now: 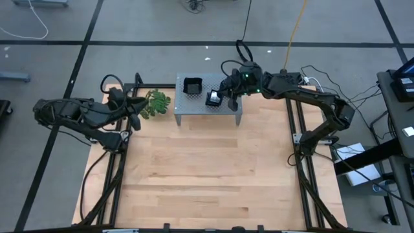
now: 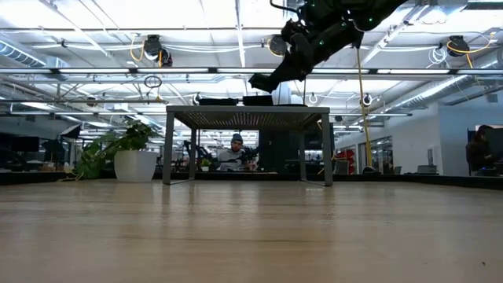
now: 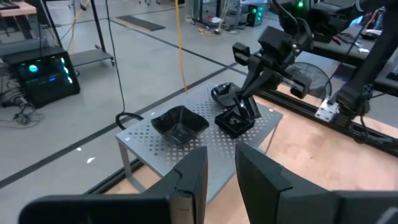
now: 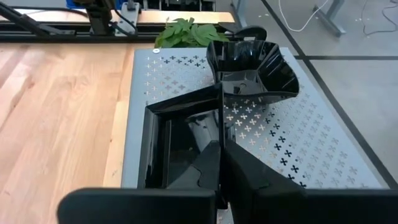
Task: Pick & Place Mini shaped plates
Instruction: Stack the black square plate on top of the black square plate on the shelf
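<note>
Placing — right hand point(image 1: 224, 96) clenched on square plate point(image 1: 213, 98) atop stand point(image 1: 194, 103) | bowl-shaped plate point(image 1: 192, 85) already there | left hand point(image 1: 134, 116) idle, part-open — bench's left edge

Right pincer point(image 2: 263, 81) hangs above grey stand point(image 2: 247, 116); potted plant point(image 2: 126, 153) left; seated person point(image 2: 236, 149) behind.

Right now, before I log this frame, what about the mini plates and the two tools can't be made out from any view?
- Square plate under the right tool: right wrist view, the fingers cover its right edge; contact or grip unclear.
- Plates on the perforated stand: low view sees them edge-on, only dark slivers.
- Third dish: left wrist view, partly behind the right tool; shape unclear.
- Left tool: high view, too small to read its fingers; holds nothing in its wrist view.
</note>
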### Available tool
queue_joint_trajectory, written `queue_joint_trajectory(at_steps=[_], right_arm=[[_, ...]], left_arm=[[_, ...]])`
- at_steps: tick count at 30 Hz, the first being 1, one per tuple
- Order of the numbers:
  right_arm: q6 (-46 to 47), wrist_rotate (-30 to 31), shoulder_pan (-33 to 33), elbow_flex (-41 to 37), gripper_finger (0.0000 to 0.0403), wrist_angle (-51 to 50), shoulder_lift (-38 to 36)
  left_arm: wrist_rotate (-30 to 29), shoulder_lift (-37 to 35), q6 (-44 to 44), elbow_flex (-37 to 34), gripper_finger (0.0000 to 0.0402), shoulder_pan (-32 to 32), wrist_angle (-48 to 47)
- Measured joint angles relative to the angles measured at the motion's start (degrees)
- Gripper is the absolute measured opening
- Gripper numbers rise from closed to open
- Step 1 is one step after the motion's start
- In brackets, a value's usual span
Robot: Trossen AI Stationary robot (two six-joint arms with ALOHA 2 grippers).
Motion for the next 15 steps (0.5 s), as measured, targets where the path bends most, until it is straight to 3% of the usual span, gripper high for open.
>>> queue_joint_trajectory(at_steps=[15], right_arm=[[0.1, 2.8, 1.5, 0.0, 0.0011, 3.5, 2.9]], left_arm=[[-0.1, 0.0, -0.3, 0.0, 0.0086, 0.0, 0.0]])
